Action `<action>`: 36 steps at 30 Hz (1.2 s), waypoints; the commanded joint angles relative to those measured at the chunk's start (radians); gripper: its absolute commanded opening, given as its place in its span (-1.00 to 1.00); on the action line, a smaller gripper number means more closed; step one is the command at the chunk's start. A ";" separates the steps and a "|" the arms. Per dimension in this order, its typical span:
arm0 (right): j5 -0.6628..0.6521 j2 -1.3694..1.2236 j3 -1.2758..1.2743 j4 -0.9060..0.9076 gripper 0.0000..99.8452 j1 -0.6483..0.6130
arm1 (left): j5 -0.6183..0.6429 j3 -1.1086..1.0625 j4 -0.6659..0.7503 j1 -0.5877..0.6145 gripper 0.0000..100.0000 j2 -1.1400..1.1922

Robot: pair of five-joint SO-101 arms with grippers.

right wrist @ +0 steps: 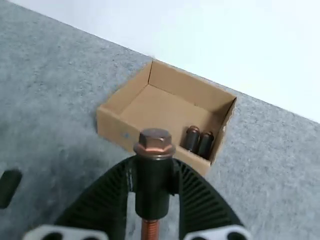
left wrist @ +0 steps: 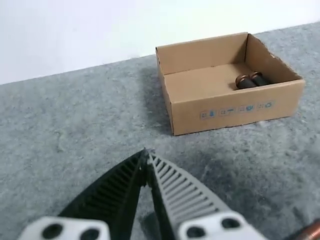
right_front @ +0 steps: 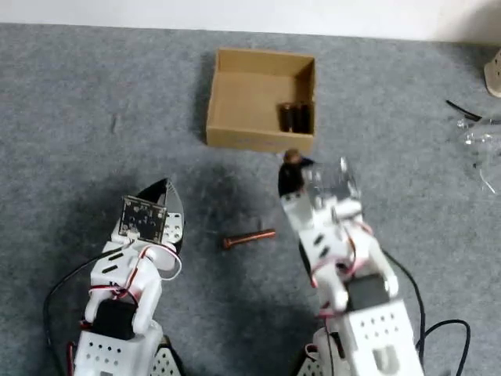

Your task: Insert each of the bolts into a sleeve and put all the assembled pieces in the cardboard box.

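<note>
Right fingers (right wrist: pixel 152 172): clamped on a black sleeve (right wrist: pixel 150 187), one finger each side. Sleeve runs along the fingers' length. Bolt (right wrist: pixel 154 142) is seated in it: copper hex head sits on the sleeve end that leads past the tips, and the shank end shows out the wrist-side end.

Cardboard box (right wrist: pixel 120 127): open-topped, straight ahead of right fingers, just beyond the tips. In the high view the held bolt head is just short of the box's near wall; contact w/ wall cannot be told. Box is also ahead of left fingers (left wrist: pixel 147 162), but farther off and offset toward the right-arm side.

Assembled pieces (right wrist: pixel 198 141): 2 off, inside box, lying side by side and touching. Position: directly ahead of right fingers, just over the near wall, hard up to the side wall away from left fingers.

Left fingers: together, tips meeting, nothing btwn them. Well apart from box.

Loose bolt (right_front: pixel 249 237): copper, no sleeve, lying flat on the grey counter (right_front: pixel 94 117). It sits btwn the two sets of fingers, behind both sets of tips, nearer the right arm. Head end points toward left fingers. Touching neither arm.
</note>
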State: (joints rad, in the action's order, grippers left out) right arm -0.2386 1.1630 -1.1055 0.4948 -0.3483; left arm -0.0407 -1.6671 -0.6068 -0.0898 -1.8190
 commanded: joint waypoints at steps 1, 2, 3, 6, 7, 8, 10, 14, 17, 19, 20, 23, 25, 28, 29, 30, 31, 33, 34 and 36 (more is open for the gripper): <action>0.012 -0.240 0.275 -0.050 -0.99 0.013 | -0.008 0.001 0.021 0.005 -0.99 0.004; 0.012 -0.303 0.337 -0.048 -0.99 0.013 | -0.008 0.001 0.021 0.005 -0.99 0.004; 0.012 -0.363 0.395 -0.048 -0.99 0.013 | -0.008 0.001 0.021 0.004 -0.99 0.004; 0.012 -0.542 0.564 -0.048 -0.99 0.039 | -0.008 -0.010 0.023 0.004 -0.98 -0.002; 0.012 -0.601 0.616 -0.048 -0.99 0.047 | -0.008 -0.010 0.023 0.004 -0.98 -0.002; 0.012 -0.657 0.668 -0.048 -0.99 0.059 | -0.008 -0.013 0.032 0.002 -0.98 -0.002; 0.012 -0.779 0.768 -0.047 -0.99 0.091 | -0.008 -0.015 0.049 0.002 -0.98 0.002; 0.012 -1.026 0.955 -0.047 -0.99 0.147 | -0.008 -0.015 0.051 0.002 -0.98 0.002; 0.012 -1.205 1.095 -0.016 -0.99 0.170 | -0.008 -0.015 0.051 0.002 -0.98 0.002; 0.012 -1.322 1.218 0.045 -0.99 0.171 | -0.008 -0.015 0.052 0.002 -0.98 0.002; 0.012 -1.380 1.279 0.077 -0.99 0.171 | -0.009 -0.015 0.052 0.002 -0.98 0.002; 0.008 -1.546 1.488 0.170 -0.99 0.166 | -0.009 -0.028 0.086 0.002 -0.98 0.004; 0.011 -1.655 1.639 0.236 -0.99 0.166 | -0.009 -0.028 0.091 0.002 -0.98 0.004; 0.012 -1.810 1.867 0.348 -0.99 0.165 | -0.009 -0.028 0.091 0.002 -0.98 0.004; 0.012 -1.857 1.939 0.381 -0.99 0.165 | -0.009 -0.028 0.091 0.002 -0.98 0.004; 0.009 -1.905 2.012 0.412 -0.99 0.162 | -0.009 -0.028 0.091 0.002 -0.98 0.004; 0.009 -1.949 2.084 0.443 -0.99 0.157 | -0.009 -0.028 0.091 0.002 -0.98 0.004; 0.008 -2.029 2.221 0.504 -0.99 0.153 | -0.009 -0.028 0.092 0.001 -0.98 0.004; 0.008 -2.066 2.285 0.535 -0.99 0.145 | -0.009 -0.028 0.092 0.001 -0.98 0.004; 0.008 -2.130 2.396 0.584 -0.99 0.136 | -0.009 -0.028 0.092 0.001 -0.98 0.004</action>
State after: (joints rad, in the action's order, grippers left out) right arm -0.2386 -0.9452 1.0671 1.0257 -0.1949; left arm -0.0468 -1.6732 -0.5347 -0.0898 -1.8190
